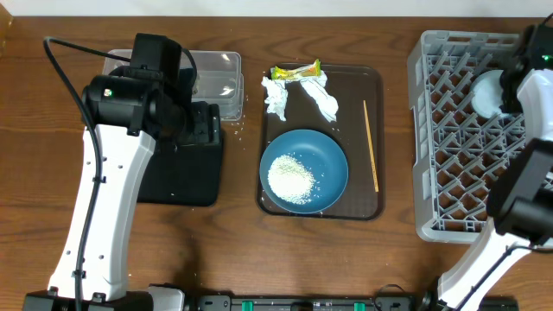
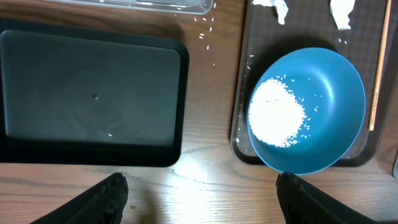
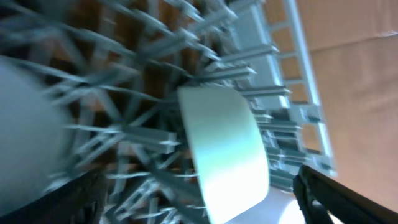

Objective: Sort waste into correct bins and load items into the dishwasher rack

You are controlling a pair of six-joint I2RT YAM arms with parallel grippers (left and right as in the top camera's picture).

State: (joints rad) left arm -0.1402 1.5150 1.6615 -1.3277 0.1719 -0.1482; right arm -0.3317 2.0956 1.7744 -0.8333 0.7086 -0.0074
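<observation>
The dark blue dish (image 1: pixel 304 170) holds a heap of white rice (image 1: pixel 291 177) and sits on the brown serving tray (image 1: pixel 365 204). Two crumpled tissues (image 1: pixel 276 97) (image 1: pixel 321 99), the yellow-green wrapper (image 1: pixel 295 72) and the wooden stick (image 1: pixel 370 142) also lie on that tray. My left gripper (image 2: pixel 202 190) is open and empty above bare table, between the black tray (image 2: pixel 93 99) and the dish (image 2: pixel 305 109). My right gripper (image 3: pixel 205 199) is open, its fingers wide on either side of a white bowl (image 3: pixel 224 149) resting in the grey rack (image 1: pixel 458 147). That view is blurred.
The clear tub (image 1: pixel 220 82) stands behind the black tray (image 1: pixel 181 177), partly under my left arm. A few loose rice grains (image 2: pixel 205 28) lie on the table between the tub and the brown tray. Another pale round object (image 3: pixel 25 124) sits in the rack left of the bowl.
</observation>
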